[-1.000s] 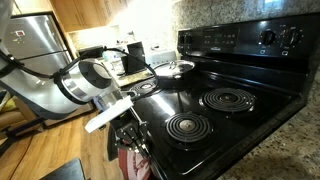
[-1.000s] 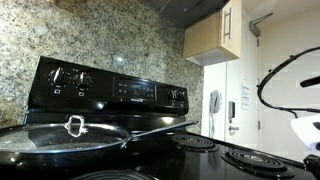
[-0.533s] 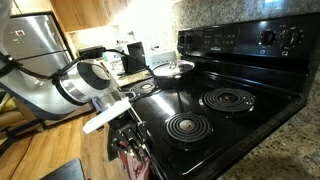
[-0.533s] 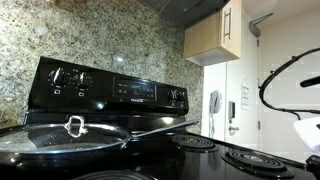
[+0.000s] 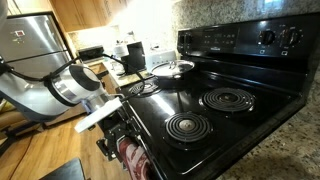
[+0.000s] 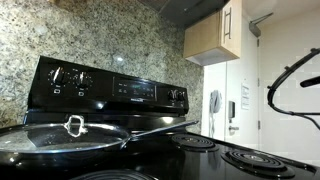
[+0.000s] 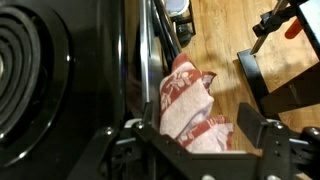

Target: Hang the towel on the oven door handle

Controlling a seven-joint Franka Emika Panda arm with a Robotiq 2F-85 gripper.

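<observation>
The towel [image 7: 188,100], brick red with cream pattern, hangs bunched over the oven door handle [image 7: 157,45], a slim bar along the black range's front. In the wrist view my gripper [image 7: 199,117] is open; its two dark fingers [image 7: 250,128] stand wide on either side of the towel's lower folds without pressing them. In an exterior view the gripper [image 5: 120,148] sits low at the range's front edge, with the towel [image 5: 133,160] showing red just beneath it. The handle itself is partly visible there beside the gripper.
A pan with a glass lid [image 5: 172,70] sits on a back burner, also seen close up as the pan [image 6: 70,135]. A steel fridge [image 5: 35,40] stands beyond the arm. A dark stand stands on the wooden floor [image 7: 225,40].
The jaws have gone from shut on the towel to wide open, letting it go. The arm has drawn slightly away from the range front.
</observation>
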